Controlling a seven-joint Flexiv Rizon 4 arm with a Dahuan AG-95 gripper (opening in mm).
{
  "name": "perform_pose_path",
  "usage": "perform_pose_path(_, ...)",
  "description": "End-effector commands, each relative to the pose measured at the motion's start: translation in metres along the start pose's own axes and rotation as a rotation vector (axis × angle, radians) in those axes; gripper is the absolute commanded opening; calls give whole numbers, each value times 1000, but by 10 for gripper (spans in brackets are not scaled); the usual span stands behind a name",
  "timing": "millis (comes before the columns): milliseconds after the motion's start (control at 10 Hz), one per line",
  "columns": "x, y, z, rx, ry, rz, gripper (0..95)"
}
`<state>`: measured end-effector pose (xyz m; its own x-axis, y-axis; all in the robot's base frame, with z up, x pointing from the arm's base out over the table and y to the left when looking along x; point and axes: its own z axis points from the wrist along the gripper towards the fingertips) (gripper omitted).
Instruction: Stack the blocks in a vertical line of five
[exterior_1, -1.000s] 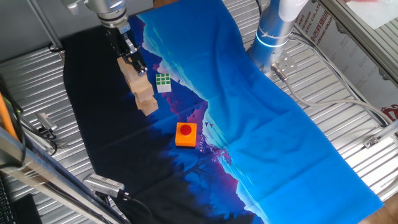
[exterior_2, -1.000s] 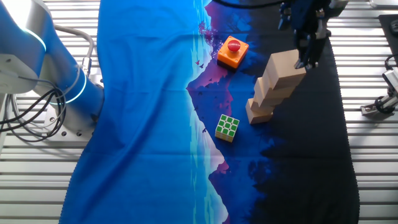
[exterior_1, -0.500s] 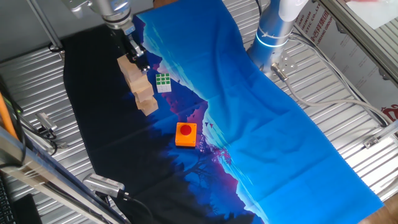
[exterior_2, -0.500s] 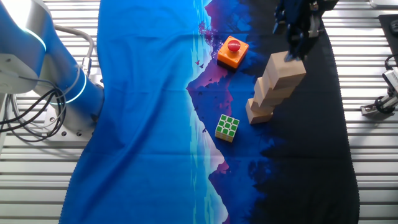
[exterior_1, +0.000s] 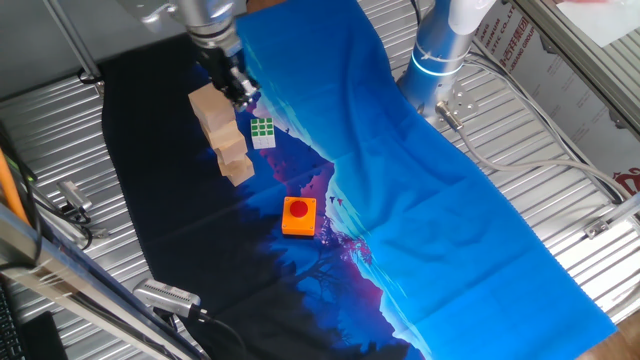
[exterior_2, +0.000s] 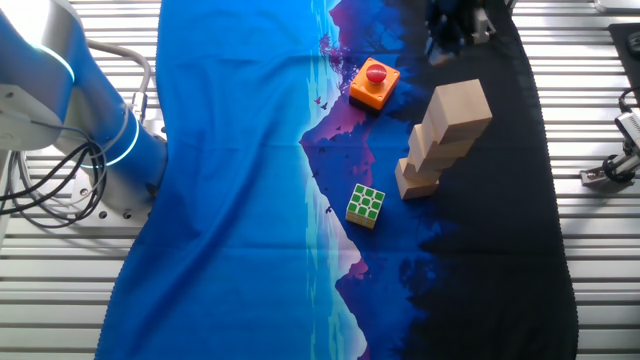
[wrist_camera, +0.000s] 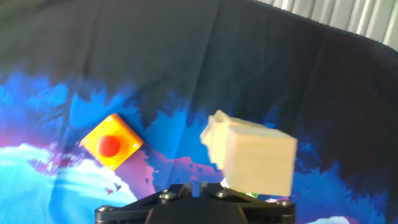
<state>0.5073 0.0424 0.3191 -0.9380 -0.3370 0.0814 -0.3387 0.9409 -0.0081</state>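
Smooth tan wood blocks (exterior_1: 222, 135) stand stacked, slightly staggered, on the dark end of the blue printed cloth (exterior_1: 420, 200) over the ribbed metal counter (exterior_1: 560, 200), green-white puzzle cube (exterior_1: 263, 132) beside them, orange square button box (exterior_1: 299, 216) nearer; pincer (exterior_1: 238, 90) off the stack, spread unclear.

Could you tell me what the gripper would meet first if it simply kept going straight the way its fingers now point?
Probably the bare cloth between the stack of blocks and the orange button box: in the hand view it sits just ahead of the gripper, with the stack slightly right of centre. Depth is unclear, so it might slip past onto the cloth.
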Motion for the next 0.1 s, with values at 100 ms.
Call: perform_pose_path(100,1,7,-2,-7,3,-42,0)
